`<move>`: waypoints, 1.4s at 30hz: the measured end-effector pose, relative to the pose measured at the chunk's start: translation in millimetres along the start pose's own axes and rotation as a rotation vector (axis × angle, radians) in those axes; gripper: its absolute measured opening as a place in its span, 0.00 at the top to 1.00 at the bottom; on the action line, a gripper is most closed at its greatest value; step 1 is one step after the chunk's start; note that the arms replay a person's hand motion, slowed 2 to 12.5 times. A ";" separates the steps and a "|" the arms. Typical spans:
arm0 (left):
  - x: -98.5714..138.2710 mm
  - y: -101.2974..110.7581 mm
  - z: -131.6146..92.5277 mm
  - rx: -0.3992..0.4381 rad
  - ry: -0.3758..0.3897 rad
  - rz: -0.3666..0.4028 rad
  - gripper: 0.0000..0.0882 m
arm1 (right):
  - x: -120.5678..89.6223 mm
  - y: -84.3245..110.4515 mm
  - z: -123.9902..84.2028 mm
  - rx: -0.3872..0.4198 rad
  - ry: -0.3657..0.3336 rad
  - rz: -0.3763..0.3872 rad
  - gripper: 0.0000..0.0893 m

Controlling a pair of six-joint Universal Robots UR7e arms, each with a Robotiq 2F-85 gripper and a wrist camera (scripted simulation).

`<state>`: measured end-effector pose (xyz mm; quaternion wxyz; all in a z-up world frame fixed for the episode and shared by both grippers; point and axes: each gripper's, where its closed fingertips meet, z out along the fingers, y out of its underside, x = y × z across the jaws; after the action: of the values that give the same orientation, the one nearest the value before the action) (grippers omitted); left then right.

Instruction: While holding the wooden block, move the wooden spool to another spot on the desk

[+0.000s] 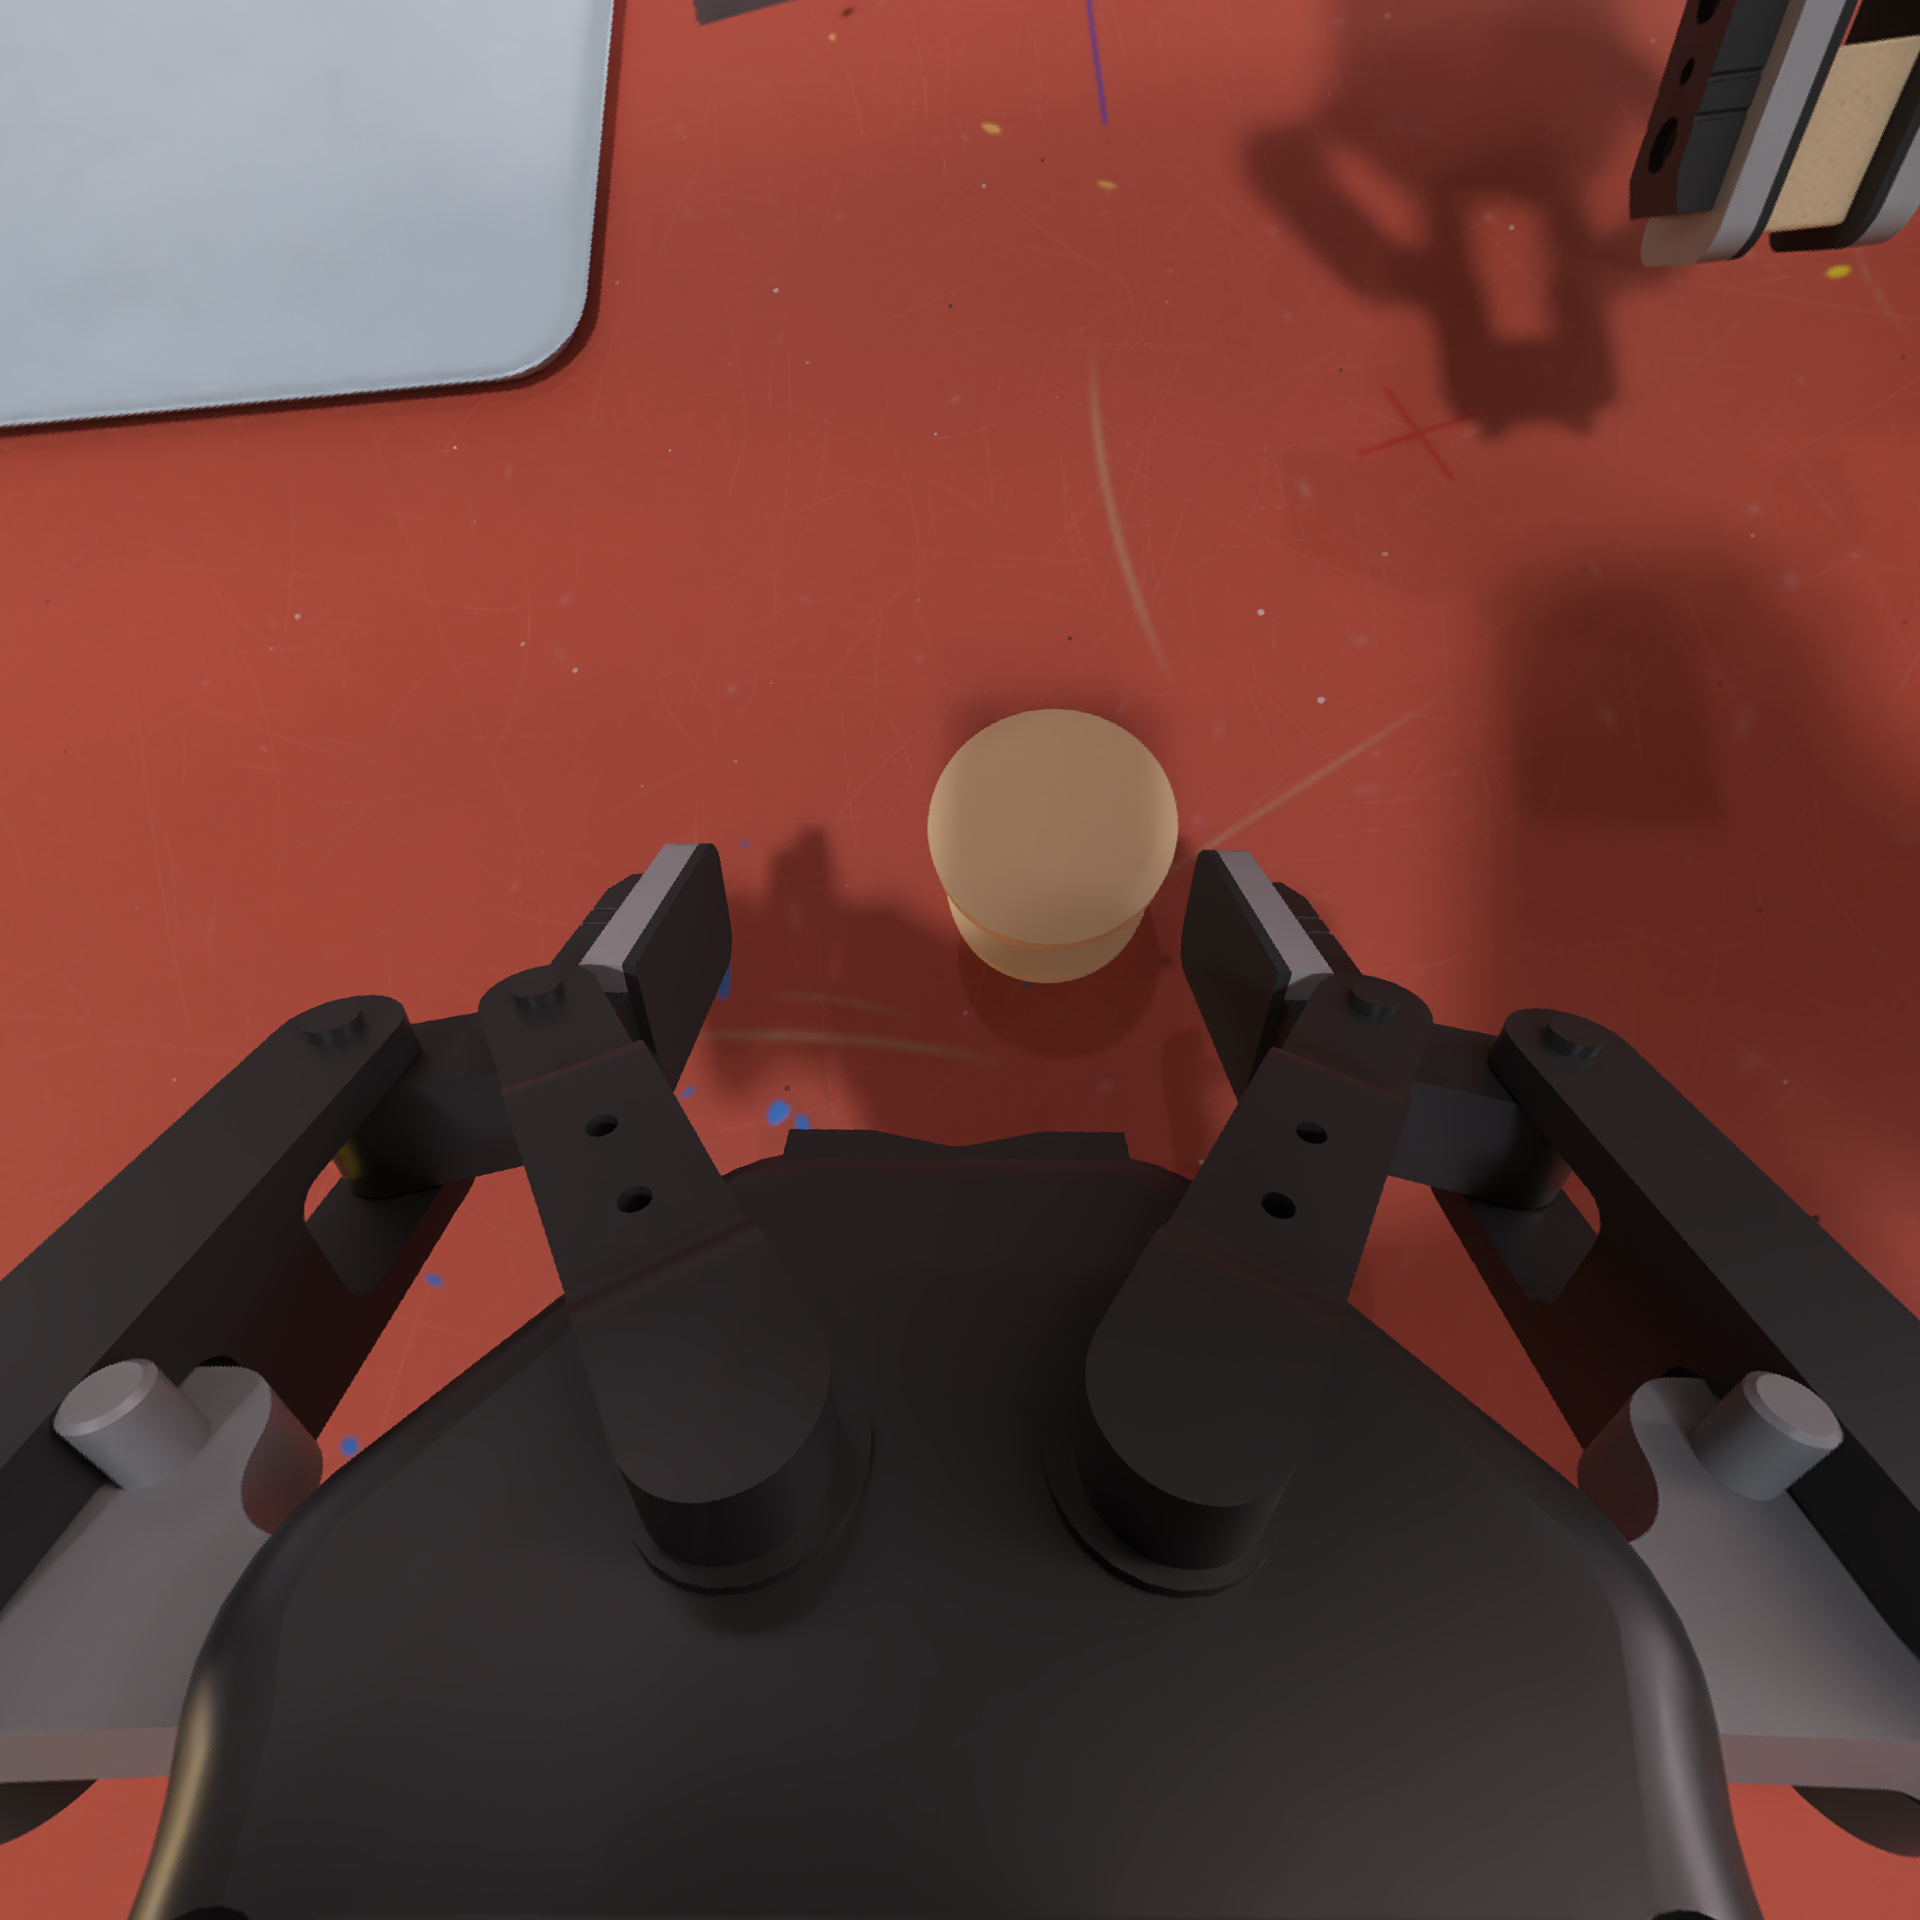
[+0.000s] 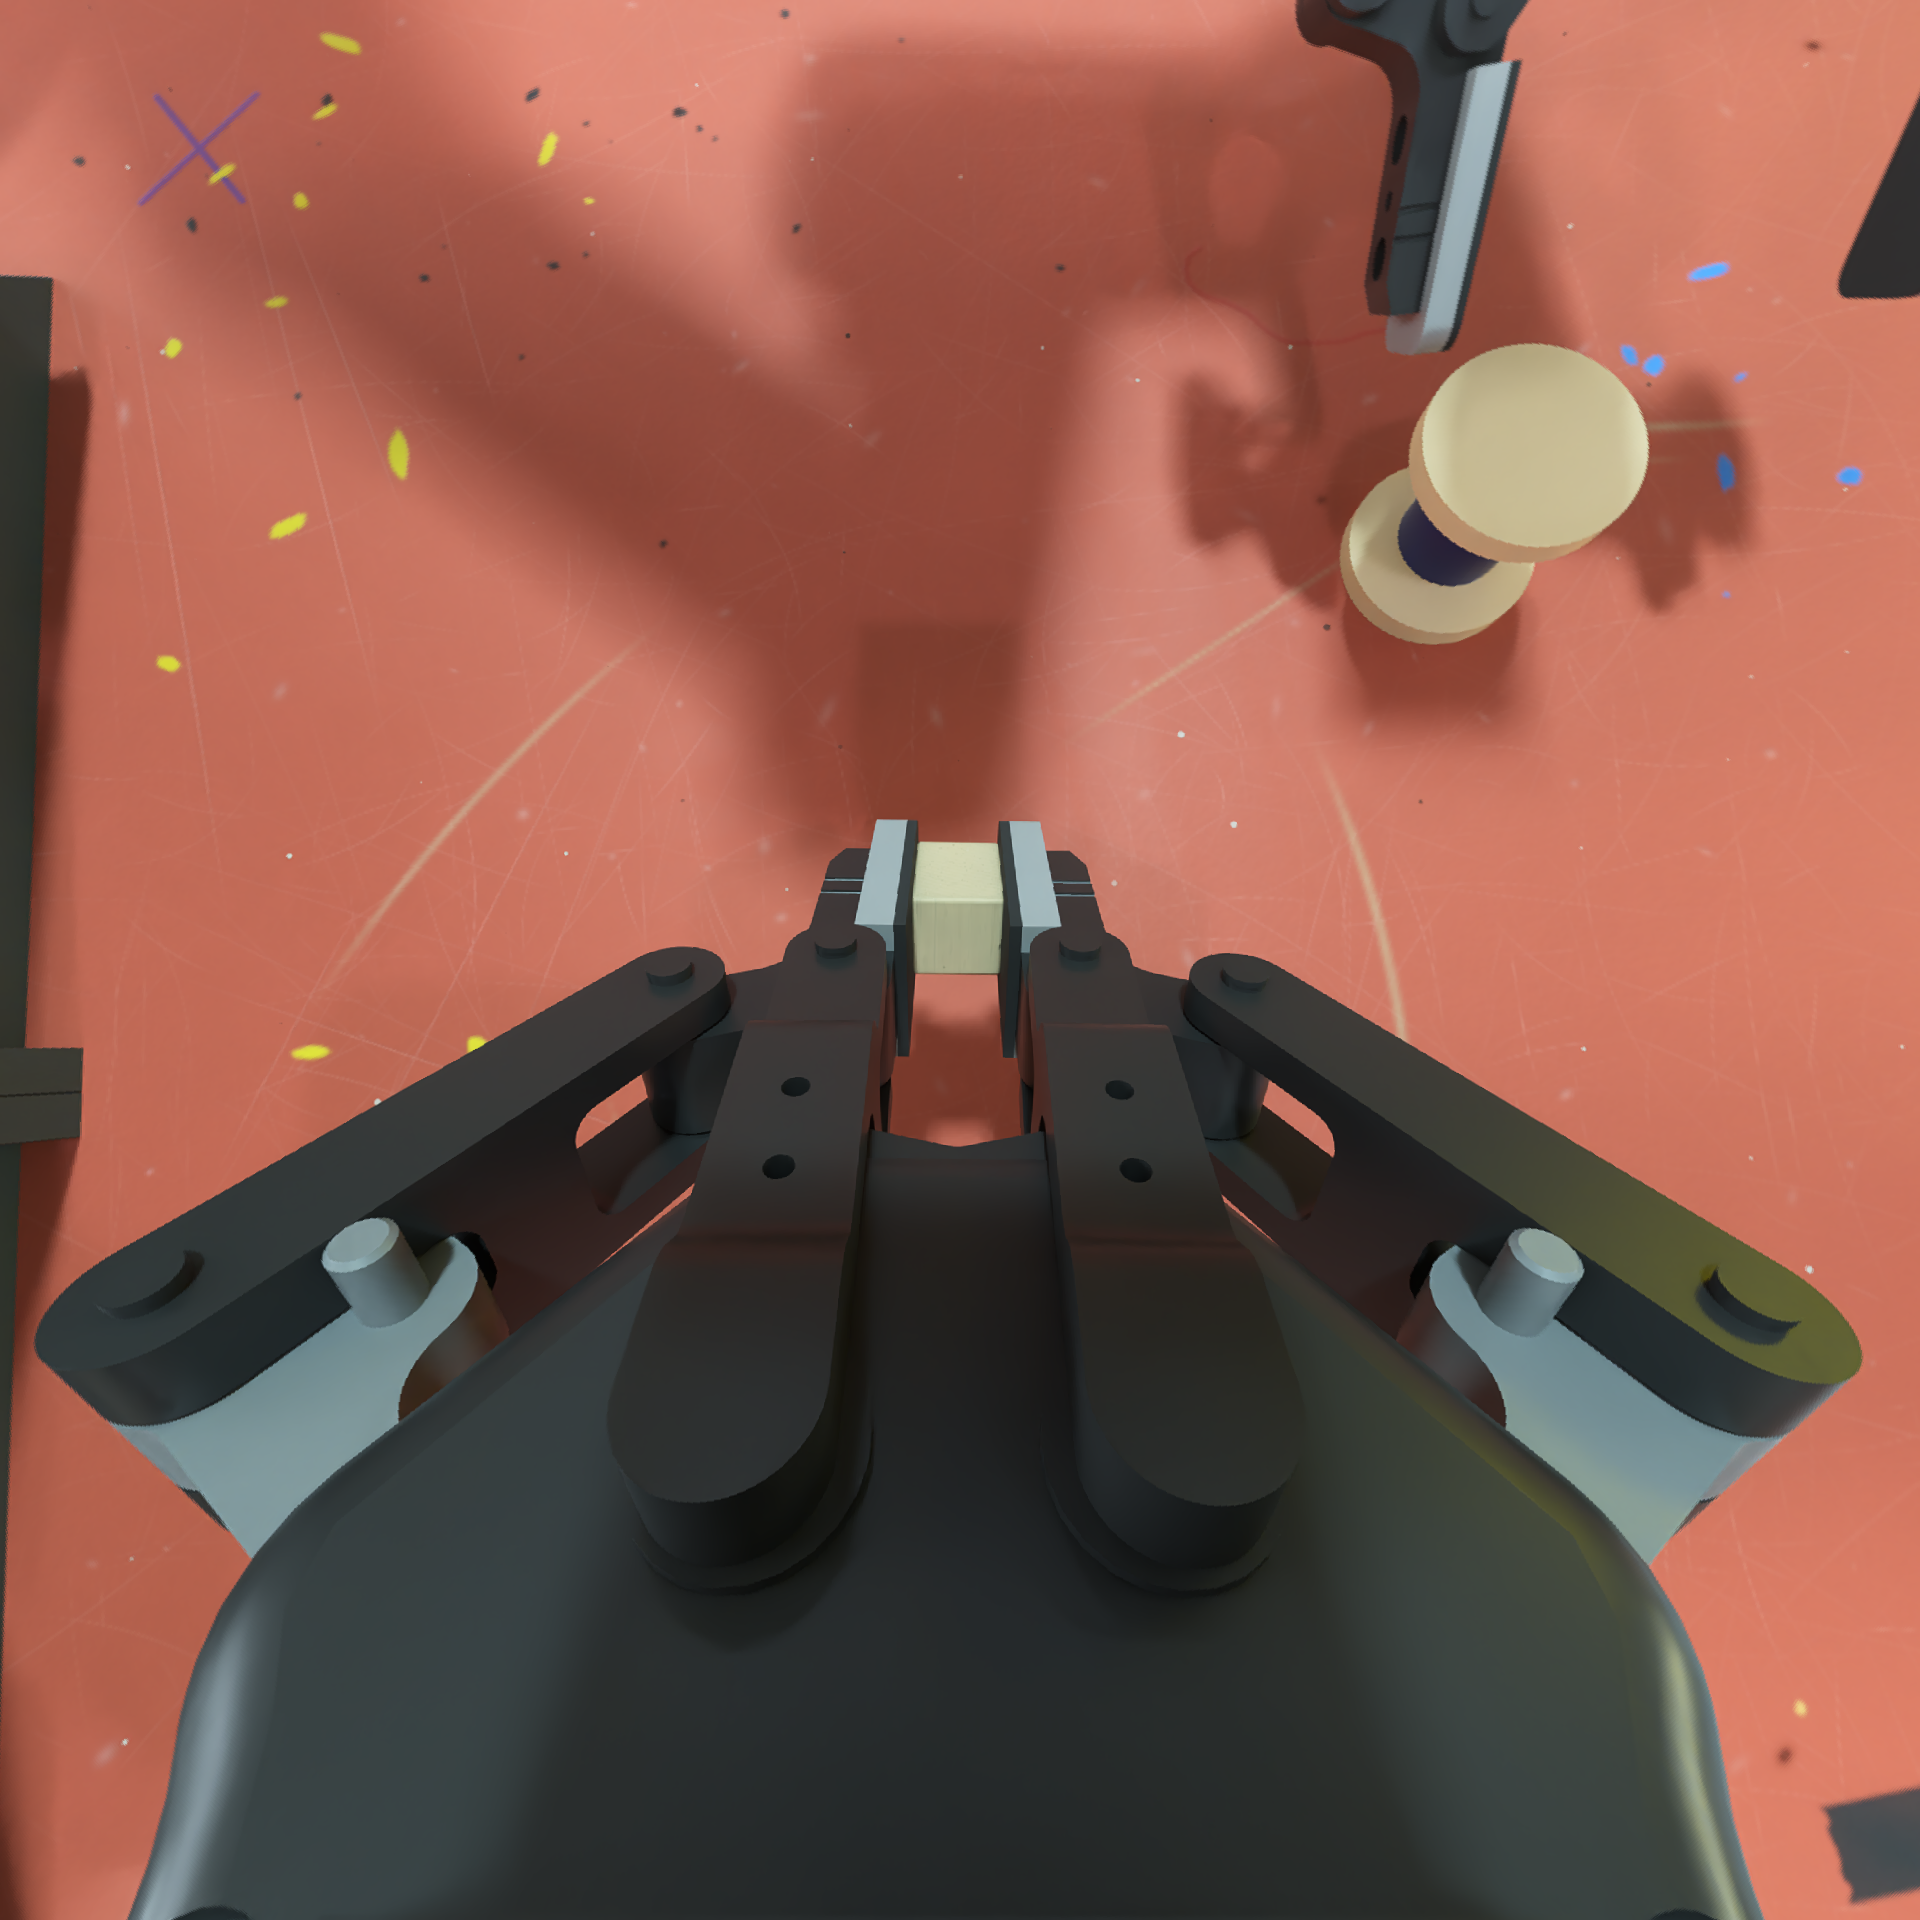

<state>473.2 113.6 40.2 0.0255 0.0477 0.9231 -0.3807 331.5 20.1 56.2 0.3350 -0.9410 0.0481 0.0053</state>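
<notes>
The wooden spool (image 1: 1049,842) stands upright on the red desk, a pale round flange on top. My left gripper (image 1: 956,914) is open above it, its fingers on either side of the spool and apart from it. In the right wrist view the spool (image 2: 1496,488) shows a dark blue core between two flanges, with one left finger (image 2: 1439,197) just beyond it. My right gripper (image 2: 958,894) is shut on the pale wooden block (image 2: 958,904) and holds it above the desk. It also shows in the left wrist view (image 1: 1839,135) at the top right.
A light grey mat (image 1: 281,197) lies on the desk at the upper left of the left wrist view. A dark strip (image 2: 21,665) runs along the left edge of the right wrist view. A dark tape piece lies at its lower right edge.
</notes>
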 end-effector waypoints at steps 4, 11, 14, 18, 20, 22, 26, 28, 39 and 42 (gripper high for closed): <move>-0.8 1.8 4.9 0.011 0.028 0.013 0.16 | 0.0 -3.0 4.6 0.000 -0.013 -0.004 0.85; 7.6 4.6 17.9 0.023 0.091 0.037 0.24 | 1.9 -6.2 7.4 0.010 -0.027 0.011 0.85; 10.8 6.0 23.0 0.019 0.101 0.049 0.27 | 2.8 -5.8 8.3 0.008 -0.032 0.018 0.85; 14.7 8.4 28.3 0.015 0.114 0.044 0.33 | 3.1 -4.3 10.1 0.003 -0.038 0.020 0.85; 16.4 7.0 29.8 0.026 0.120 0.029 0.36 | 3.0 -3.7 11.0 0.001 -0.041 0.019 0.85; 17.1 5.3 30.5 0.037 0.118 0.017 0.38 | 2.2 -3.0 12.0 -0.001 -0.047 0.018 0.85; 20.4 3.7 31.0 0.039 0.114 0.006 0.48 | 0.6 -1.7 13.8 -0.009 -0.057 0.013 0.85; 21.9 2.6 31.3 0.040 0.109 -0.001 0.49 | 0.3 -1.2 14.4 -0.013 -0.058 0.008 0.85; 29.4 -0.2 32.5 0.041 0.098 -0.055 0.49 | -1.8 -2.2 19.2 -0.033 -0.065 -0.038 0.85; 30.0 -1.0 32.5 0.044 0.102 -0.072 0.49 | -1.7 -2.2 21.2 -0.045 -0.059 -0.059 0.85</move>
<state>443.6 92.1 15.4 -0.0361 0.0343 0.9158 -0.3986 330.5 35.3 41.2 0.3150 -0.9487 0.0103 0.0245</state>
